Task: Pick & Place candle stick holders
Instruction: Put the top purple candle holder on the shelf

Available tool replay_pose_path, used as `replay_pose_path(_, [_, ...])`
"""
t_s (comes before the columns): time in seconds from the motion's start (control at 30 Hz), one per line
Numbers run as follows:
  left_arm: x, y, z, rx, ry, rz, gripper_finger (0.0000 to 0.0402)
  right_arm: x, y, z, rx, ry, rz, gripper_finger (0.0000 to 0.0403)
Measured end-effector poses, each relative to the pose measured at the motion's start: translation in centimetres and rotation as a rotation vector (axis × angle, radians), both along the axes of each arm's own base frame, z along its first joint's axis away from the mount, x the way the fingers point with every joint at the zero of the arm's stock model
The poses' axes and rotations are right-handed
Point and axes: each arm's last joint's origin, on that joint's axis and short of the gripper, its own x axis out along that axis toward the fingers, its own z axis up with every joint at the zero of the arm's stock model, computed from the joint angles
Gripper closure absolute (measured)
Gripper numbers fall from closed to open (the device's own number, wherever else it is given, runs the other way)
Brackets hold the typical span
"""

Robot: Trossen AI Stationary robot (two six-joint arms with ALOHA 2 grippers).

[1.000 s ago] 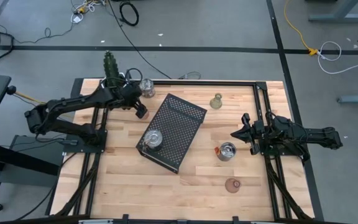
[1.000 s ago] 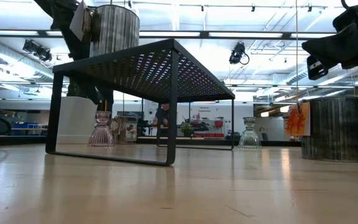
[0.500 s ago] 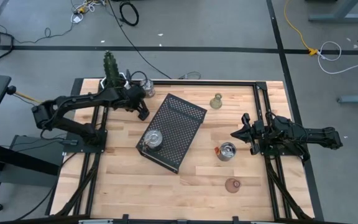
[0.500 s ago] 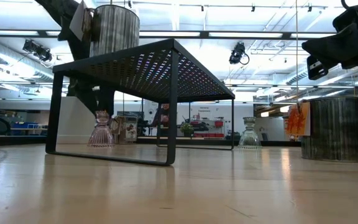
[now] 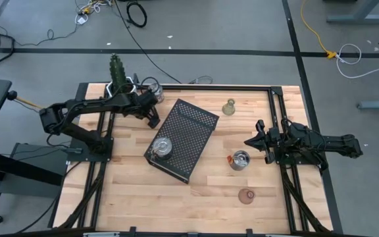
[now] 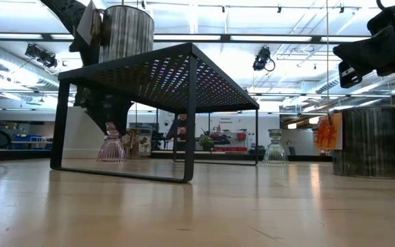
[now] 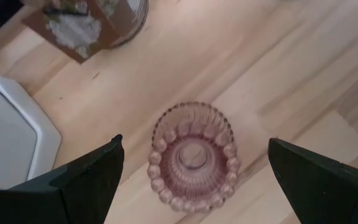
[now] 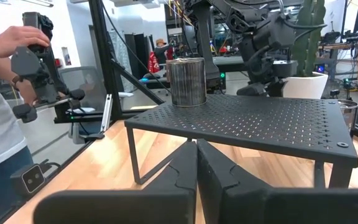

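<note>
A pink ribbed glass candle stick holder (image 7: 191, 158) stands upright on its base at the table's far left, next to the white cactus pot (image 7: 11, 149). My left gripper (image 7: 195, 142) hangs open just above it, pointing steeply down, one finger on each side, touching nothing. In the low view the left gripper (image 6: 107, 110) is right over the pink holder (image 6: 112, 145). A silver holder (image 5: 162, 147) stands on the black tray (image 5: 189, 125). My right gripper (image 5: 252, 141) waits shut at the right, level, beside another silver holder (image 5: 240, 160).
A silver holder with a label (image 5: 155, 89) stands beside the cactus pot (image 5: 118, 82). An olive holder (image 5: 228, 107) is at the far middle and a pinkish one (image 5: 246, 195) near the front right. A person (image 8: 5, 93) stands beyond the table's front side.
My left gripper has come down toward the pink holder and reached a little farther out, tipping more steeply down. It has stayed open. Nothing on the table has moved.
</note>
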Motion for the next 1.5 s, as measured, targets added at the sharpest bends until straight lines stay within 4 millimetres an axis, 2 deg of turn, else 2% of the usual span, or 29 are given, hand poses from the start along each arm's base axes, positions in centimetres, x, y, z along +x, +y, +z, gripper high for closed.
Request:
replay_pose_path(0.2, [-0.02,-0.01,-0.01,-0.002,0.003,0.000,0.0009,0.00,0.00,-0.01,0.000,0.000,0.000,0.0391])
replay_pose_path(0.8, [-0.03,-0.09,-0.04,-0.019,-0.001,-0.010,0.0106,0.00,0.00,-0.01,0.000,0.000,0.000,0.0391])
replay_pose_path(1.5, [-0.02,-0.08,-0.03,-0.018,-0.001,-0.009,0.0162,0.00,0.00,0.00,0.000,0.000,0.000,0.0391])
